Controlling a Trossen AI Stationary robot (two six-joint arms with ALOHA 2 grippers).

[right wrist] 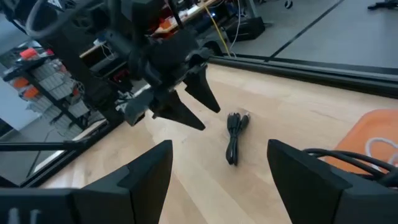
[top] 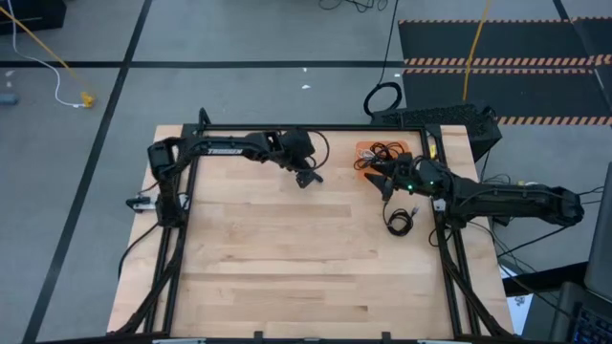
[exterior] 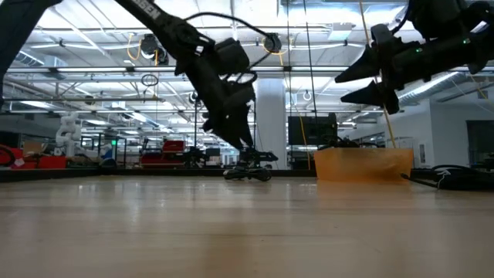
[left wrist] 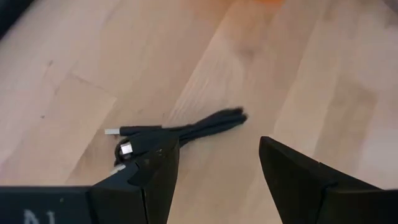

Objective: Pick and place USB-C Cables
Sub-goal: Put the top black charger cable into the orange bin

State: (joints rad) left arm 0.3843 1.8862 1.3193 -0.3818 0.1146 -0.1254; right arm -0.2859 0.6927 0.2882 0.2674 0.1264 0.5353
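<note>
Black and two-fingered, the left gripper (top: 308, 178) hangs in the upper middle of the high view with its jaws spread wide and nothing between them — the spread suggests it is either lining up on a cable or has just let one go; which, the pictures do not settle. Right under it, in the centre of the left wrist view, a short black USB-C cable folded into a slim bundle (left wrist: 180, 132) lies flat on the pale wooden table (top: 287, 258), its plugs pointing toward the lower left of that frame; it sits just ahead of the left fingertip (left wrist: 155, 168), not gripped.

The right gripper (top: 381, 177) is to the right of centre in the high view, raised off the table — its fingers stand well apart and hold nothing. It hovers at the edge of the orange tray (top: 363, 151) in the upper right of the table, where several black coiled cables (top: 384, 151) are heaped, probably the stock to draw from. Another loose black coil (top: 399, 222) lies on the wood below the right arm, near the table's right edge. In the right wrist view a white cable (right wrist: 379, 146) shows in the tray at the frame's right edge.
</note>
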